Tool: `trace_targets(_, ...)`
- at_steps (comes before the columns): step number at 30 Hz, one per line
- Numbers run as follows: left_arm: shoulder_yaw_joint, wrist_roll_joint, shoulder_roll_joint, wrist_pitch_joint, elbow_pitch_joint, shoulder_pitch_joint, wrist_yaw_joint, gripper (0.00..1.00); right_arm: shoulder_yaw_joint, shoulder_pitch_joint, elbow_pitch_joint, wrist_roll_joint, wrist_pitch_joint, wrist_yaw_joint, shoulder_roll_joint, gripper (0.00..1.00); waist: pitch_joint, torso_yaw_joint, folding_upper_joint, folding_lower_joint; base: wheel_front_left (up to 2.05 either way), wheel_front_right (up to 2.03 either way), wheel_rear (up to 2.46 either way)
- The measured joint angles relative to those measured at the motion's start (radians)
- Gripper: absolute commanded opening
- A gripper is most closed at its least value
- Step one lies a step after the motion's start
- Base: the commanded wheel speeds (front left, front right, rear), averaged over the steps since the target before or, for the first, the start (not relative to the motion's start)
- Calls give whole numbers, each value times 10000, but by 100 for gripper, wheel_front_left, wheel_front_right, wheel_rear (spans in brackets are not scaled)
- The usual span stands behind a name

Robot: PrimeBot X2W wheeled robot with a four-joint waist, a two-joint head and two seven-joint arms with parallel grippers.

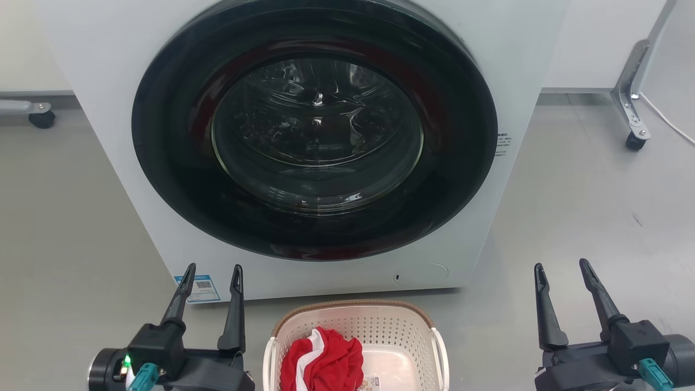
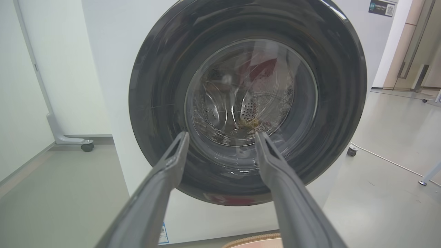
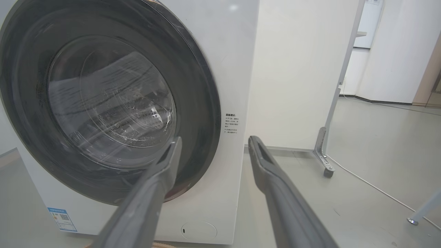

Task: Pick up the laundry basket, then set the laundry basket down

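White front-loading washing machine [image 1: 108, 81] is seen standing on grey floor [image 1: 586, 217]. Round dark door [image 1: 315, 130] is shut; steel drum [image 2: 248, 106] is visible through the glass. Blue sticker [image 1: 199, 288] is fixed at the lower front corner. Red and white cloth [image 1: 323, 361] is noted bunched before the machine. Castered metal leg [image 1: 632, 70] and white cable [image 1: 668, 121] are recorded at right.

The laundry basket [image 1: 380, 328] rests on the floor [image 1: 570, 206] directly in front of the washing machine [image 1: 315, 157], whose round door is closed. A red-and-white garment [image 1: 323, 364] lies in its left half. The left gripper [image 1: 213, 269] and right gripper [image 1: 560, 265] flank the basket, clear of it, fingers spread and empty.
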Motion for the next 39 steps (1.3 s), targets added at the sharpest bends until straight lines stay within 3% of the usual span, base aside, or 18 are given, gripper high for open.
trace_targets(39, 366, -10, -221, 583, -63, 154, 4, 100, -140, 122, 182, 378, 6, 0, 65, 100, 26, 21, 1, 0, 0, 0, 0)
